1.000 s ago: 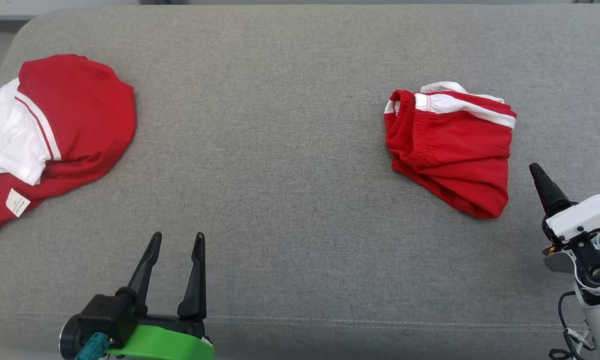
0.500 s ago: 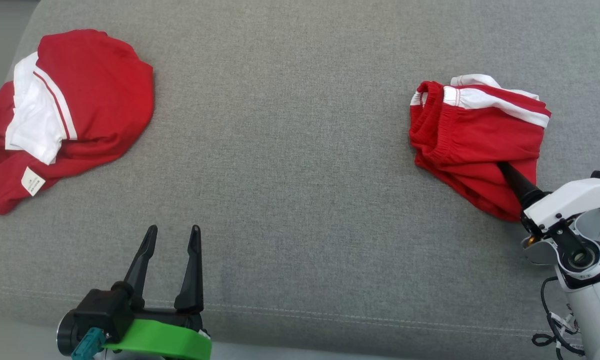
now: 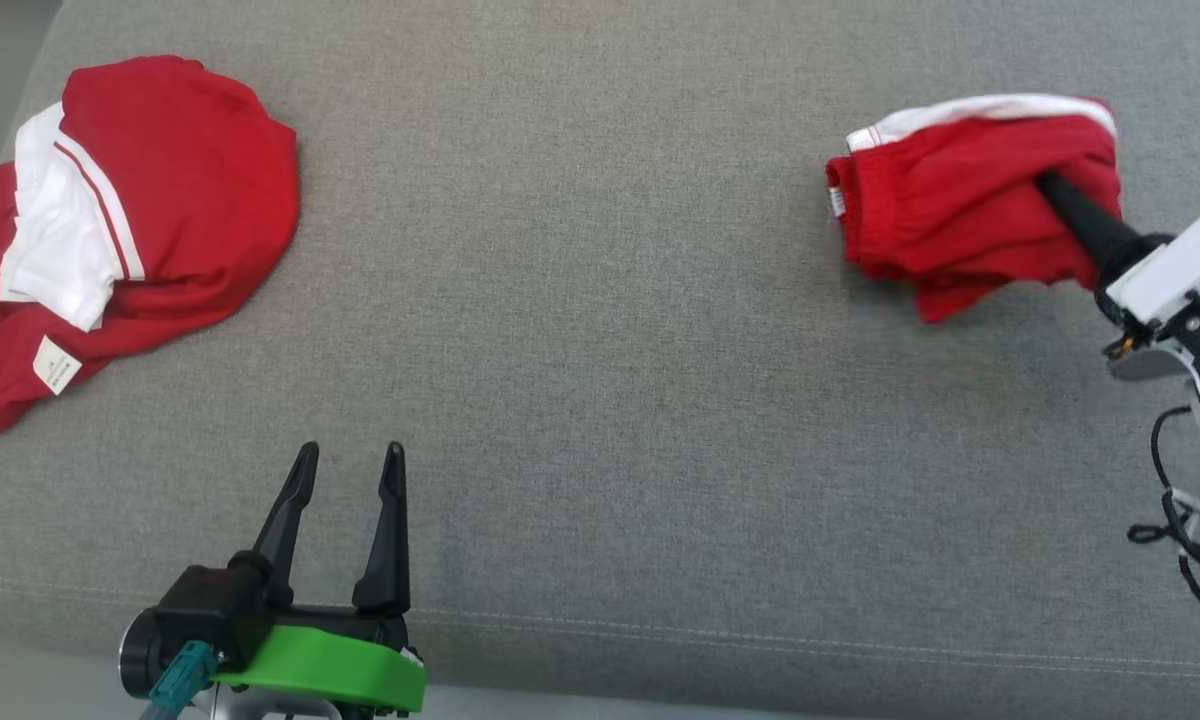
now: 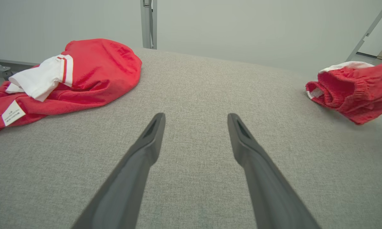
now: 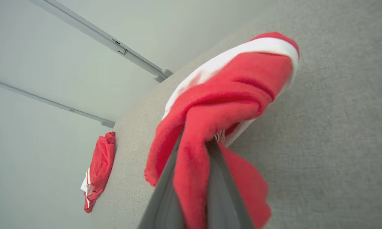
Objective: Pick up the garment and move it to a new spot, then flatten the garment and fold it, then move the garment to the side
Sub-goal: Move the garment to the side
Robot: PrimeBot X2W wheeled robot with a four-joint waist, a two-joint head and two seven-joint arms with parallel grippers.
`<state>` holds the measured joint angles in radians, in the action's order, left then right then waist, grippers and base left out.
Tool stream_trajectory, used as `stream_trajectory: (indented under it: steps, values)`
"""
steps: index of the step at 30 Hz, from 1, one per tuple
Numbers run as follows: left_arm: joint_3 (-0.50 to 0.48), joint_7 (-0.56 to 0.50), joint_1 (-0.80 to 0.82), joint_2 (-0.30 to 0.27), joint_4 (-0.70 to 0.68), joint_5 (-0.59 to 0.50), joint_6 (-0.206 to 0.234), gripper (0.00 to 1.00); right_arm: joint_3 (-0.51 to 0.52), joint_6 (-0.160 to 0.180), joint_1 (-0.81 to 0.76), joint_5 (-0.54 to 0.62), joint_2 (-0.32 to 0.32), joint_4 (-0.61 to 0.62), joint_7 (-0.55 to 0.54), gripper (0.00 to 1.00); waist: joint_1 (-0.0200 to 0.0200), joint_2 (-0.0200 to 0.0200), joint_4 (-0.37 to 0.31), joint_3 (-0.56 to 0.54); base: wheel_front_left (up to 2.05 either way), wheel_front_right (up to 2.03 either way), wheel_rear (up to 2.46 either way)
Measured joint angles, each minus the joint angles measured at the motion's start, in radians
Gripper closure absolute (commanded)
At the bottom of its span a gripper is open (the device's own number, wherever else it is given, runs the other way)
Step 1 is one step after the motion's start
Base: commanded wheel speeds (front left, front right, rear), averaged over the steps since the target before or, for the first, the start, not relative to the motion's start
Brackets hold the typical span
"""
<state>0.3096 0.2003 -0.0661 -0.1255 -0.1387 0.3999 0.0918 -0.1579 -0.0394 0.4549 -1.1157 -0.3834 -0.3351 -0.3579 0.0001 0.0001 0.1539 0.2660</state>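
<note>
The garment [image 3: 945, 205] is a pair of red shorts with white side stripes, bunched at the right of the grey cushion. My right gripper [image 3: 1045, 183] is shut on its fabric and holds part of it lifted; a red fold hangs between the fingers [image 5: 167, 190] in the right wrist view, where the garment [image 5: 229, 95] rises above them. The left wrist view has the garment [image 4: 353, 90] at its far right edge. My left gripper [image 3: 348, 463] rests open near the front edge, nothing between its fingers [image 4: 146, 149].
A second red and white garment [image 3: 150, 220] with a white label lies crumpled at the far left of the cushion [image 3: 580, 330]. A stitched seam runs along the cushion's front edge. Cables hang beside my right arm [image 3: 1175, 290].
My right gripper reached into the shorts, shut on the fabric and drew it up and back. The head camera has shifted. The left gripper has stayed put.
</note>
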Motion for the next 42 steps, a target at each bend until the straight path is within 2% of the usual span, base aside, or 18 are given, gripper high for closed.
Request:
stream_trajectory:
  steps: [4, 8, 13, 15, 25, 27, 29, 31, 35, 37, 39, 42]
  values:
    - [0.005, 0.004, 0.008, 0.004, 0.015, 0.000, -0.009, 0.00, 0.023, -0.031, 0.081, -0.092, 0.021, 0.059, -0.053, 1.00, 0.0000, 0.0000, -0.001, -0.017, 0.00, 0.00, 0.00]
    - [0.017, 0.004, 0.011, 0.010, 0.029, 0.001, -0.018, 0.00, 0.040, -0.029, 0.101, -0.201, 0.075, 0.071, -0.114, 1.00, 0.0000, 0.0000, 0.001, -0.039, 0.00, 0.00, 0.00]
    - [0.026, 0.005, 0.011, 0.016, 0.035, 0.002, -0.022, 0.00, 0.060, 0.023, 0.098, -0.305, 0.122, 0.048, -0.181, 1.00, 0.0000, 0.0000, 0.017, -0.057, 0.00, 0.00, 0.00]
    - [0.027, 0.005, 0.011, 0.018, 0.038, 0.002, -0.022, 0.00, 0.029, 0.042, 0.097, -0.303, 0.133, 0.048, -0.217, 1.00, 0.0000, 0.0000, 0.027, -0.061, 0.00, 0.00, 0.00]
    - [0.073, 0.012, 0.025, 0.040, 0.066, 0.010, -0.048, 0.00, -0.292, 0.050, 0.095, -0.250, 0.164, 0.115, -0.501, 1.00, 0.0000, 0.0000, 0.104, -0.076, 0.00, 0.00, 0.00]
    - [0.075, 0.012, 0.027, 0.043, 0.066, 0.011, -0.048, 0.00, -0.318, 0.058, 0.095, -0.253, 0.171, 0.121, -0.537, 1.00, 0.0000, 0.0000, 0.115, -0.077, 0.00, 0.00, 0.00]
    - [0.075, 0.014, 0.027, 0.046, 0.066, 0.015, -0.047, 0.00, -0.362, 0.083, 0.101, -0.244, 0.173, 0.119, -0.586, 1.00, 0.0000, -0.0001, 0.139, -0.078, 0.00, 0.00, 0.00]
    - [0.077, 0.021, 0.027, 0.047, 0.067, 0.019, -0.047, 0.00, -0.382, 0.105, 0.124, -0.174, 0.116, 0.094, -0.600, 1.00, 0.0000, -0.0001, 0.164, -0.078, 0.00, 0.00, 0.00]
    - [0.088, 0.022, 0.027, 0.056, 0.068, 0.029, -0.047, 0.00, -0.372, 0.137, 0.167, -0.040, -0.084, 0.024, -0.631, 1.00, 0.0000, 0.0000, 0.216, -0.073, 0.00, 0.00, 0.00]
    - [0.095, 0.022, 0.027, 0.058, 0.070, 0.033, -0.048, 0.00, -0.356, 0.146, 0.174, -0.009, -0.151, 0.005, -0.647, 1.00, 0.0000, 0.0000, 0.243, -0.068, 0.00, 0.00, 0.00]
    - [0.084, 0.027, 0.026, 0.058, 0.070, 0.039, -0.047, 0.00, -0.351, 0.148, 0.194, 0.020, -0.187, -0.006, -0.671, 1.00, 0.0000, 0.0000, 0.279, -0.057, 0.00, 0.00, 0.00]
    - [0.065, 0.031, 0.026, 0.058, 0.070, 0.039, -0.047, 0.00, -0.361, 0.148, 0.226, 0.035, -0.188, -0.007, -0.692, 1.00, 0.0000, 0.0000, 0.296, -0.035, 0.00, 0.00, 0.00]
